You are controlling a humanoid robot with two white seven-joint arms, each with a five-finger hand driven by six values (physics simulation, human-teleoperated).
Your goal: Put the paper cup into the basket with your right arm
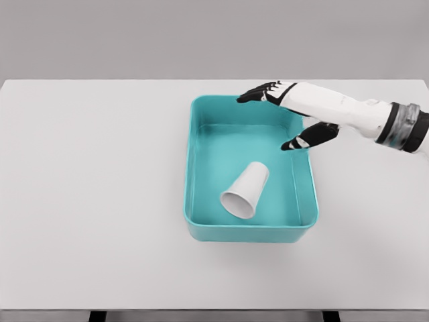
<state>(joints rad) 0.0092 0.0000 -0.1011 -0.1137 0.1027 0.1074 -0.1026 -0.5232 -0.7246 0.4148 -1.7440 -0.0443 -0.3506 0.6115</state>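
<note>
A white paper cup (245, 190) lies on its side inside the teal basket (194, 168), its open mouth facing the near left. My right hand (275, 117) hovers over the basket's far right corner, fingers spread and holding nothing. The thumb (310, 137) points down toward the basket's right wall. The hand is clear of the cup, well behind and above it. The right forearm comes in from the right edge.
The basket sits on a plain white table (87, 201), right of the middle. A grey wall runs behind the table's far edge.
</note>
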